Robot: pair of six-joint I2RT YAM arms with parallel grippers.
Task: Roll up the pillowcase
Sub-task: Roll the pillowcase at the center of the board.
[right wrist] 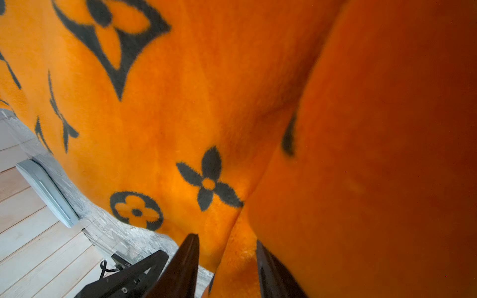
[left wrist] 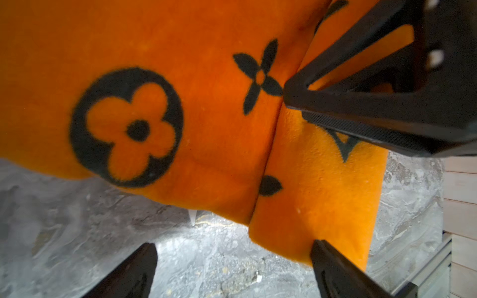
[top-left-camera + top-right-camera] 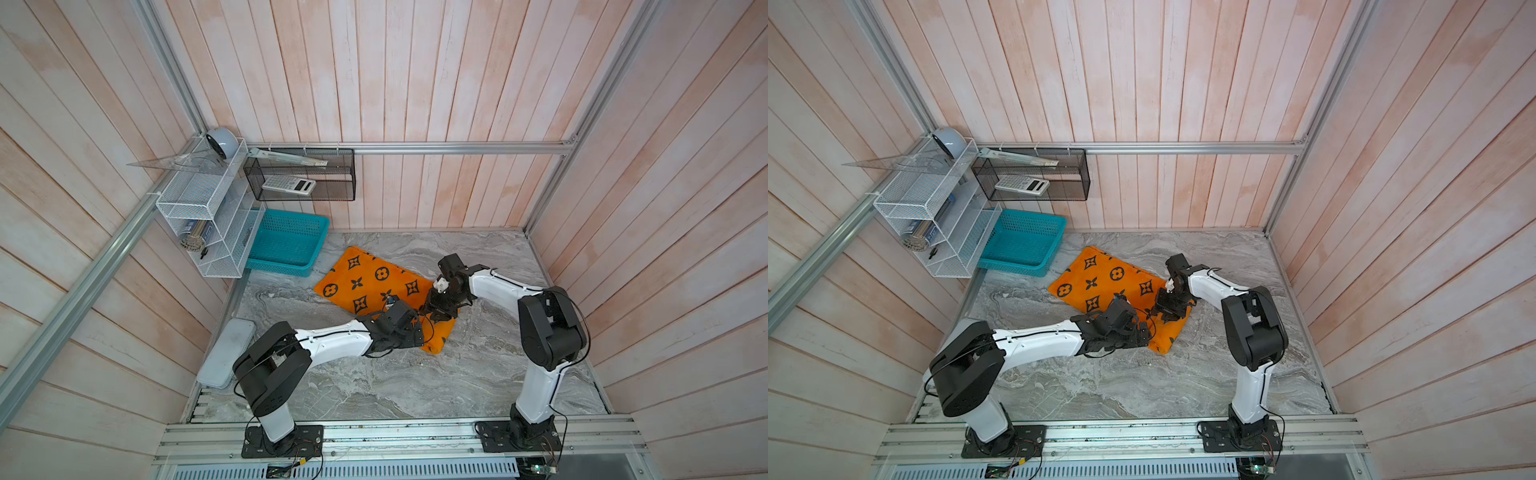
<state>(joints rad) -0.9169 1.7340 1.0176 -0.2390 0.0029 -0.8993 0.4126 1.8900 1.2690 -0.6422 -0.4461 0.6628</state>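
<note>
Soft bright orange fabric pillowcase with black flower and diamond prints (image 3: 374, 286) lies mid-surface on the grey marbled surface (image 3: 395, 382), running diagonally from just beside the teal mesh basket (image 3: 286, 243) at far left toward near right. Near-right end is turned over on itself — left wrist view shows the folded flap (image 2: 320, 201) with a crease against the flat part.

Step in hand, by my read: first turn of the roll, at the near-right end.

- Right hand (image 1: 227, 247): part closed, fabric bunched between its fingers in the right wrist view — looks like it hasn't pinched the folded edge yet.
- Left hand (image 2: 232, 247): spread wide, nothing in it; one finger (image 2: 335, 265) at the flap's near corner, the other (image 2: 134, 273) over bare surface.

Next move likely needs the left hand to close on that near corner and the right hand on the folded edge, then both hands carry the edge toward far left together. Uneven pull would skew the roll; plush fabric may spring open if let go.
</note>
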